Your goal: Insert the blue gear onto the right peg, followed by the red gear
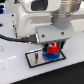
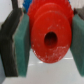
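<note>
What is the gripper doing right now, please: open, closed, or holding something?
Gripper: closed on the red gear, with a finger pressed against each side, above the blue gear.

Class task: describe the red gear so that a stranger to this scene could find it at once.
Start at the grey plate with a black rim on the white table. Above its exterior-view right end hangs the hand. Between its teal pads sits the red gear, smaller than the blue gear beneath it.

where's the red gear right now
In the exterior view the red gear sits between the gripper fingers, directly above the blue gear on the grey plate, right of centre.
</note>
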